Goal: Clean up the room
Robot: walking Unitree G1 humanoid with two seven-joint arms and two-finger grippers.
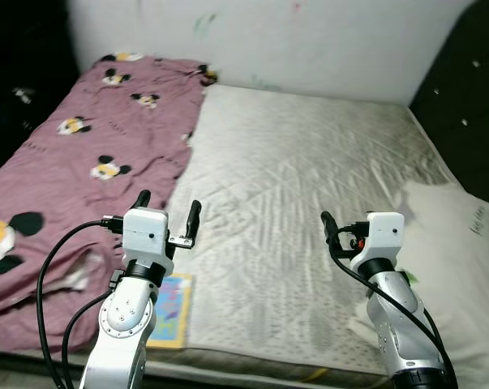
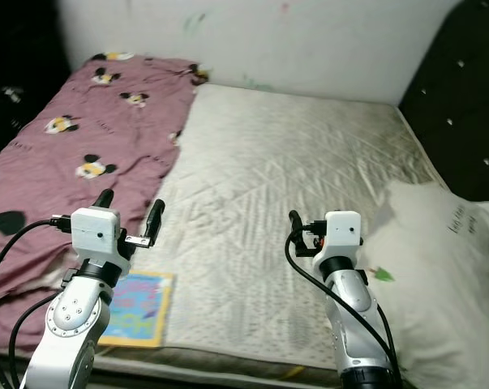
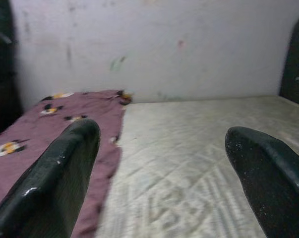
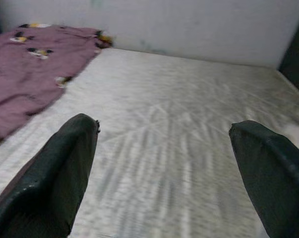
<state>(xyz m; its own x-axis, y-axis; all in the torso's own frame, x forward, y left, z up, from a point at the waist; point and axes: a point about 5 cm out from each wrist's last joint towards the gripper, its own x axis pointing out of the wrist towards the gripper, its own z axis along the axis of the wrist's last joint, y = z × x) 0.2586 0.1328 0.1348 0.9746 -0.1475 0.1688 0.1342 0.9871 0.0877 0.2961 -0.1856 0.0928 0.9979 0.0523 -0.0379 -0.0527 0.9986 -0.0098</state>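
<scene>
A mauve sheet (image 1: pixel 90 146) printed with cartoon mice lies rumpled over the left part of a bare grey-white mattress (image 1: pixel 293 178). A white pillow (image 1: pixel 455 267) rests at the mattress's right edge. Near the front edge lies a flat colourful booklet (image 1: pixel 173 312), partly behind my left arm. My left gripper (image 1: pixel 169 203) hovers open above the seam between sheet and mattress, holding nothing. Over the front right of the mattress, just left of the pillow, my right gripper (image 4: pixel 164 129) is open and empty too.
A pale wall (image 1: pixel 309 40) with small paint marks runs behind the bed. A dark padded headboard (image 1: pixel 471 81) stands at the right. A small green print is on the pillow. The room left of the bed is dark.
</scene>
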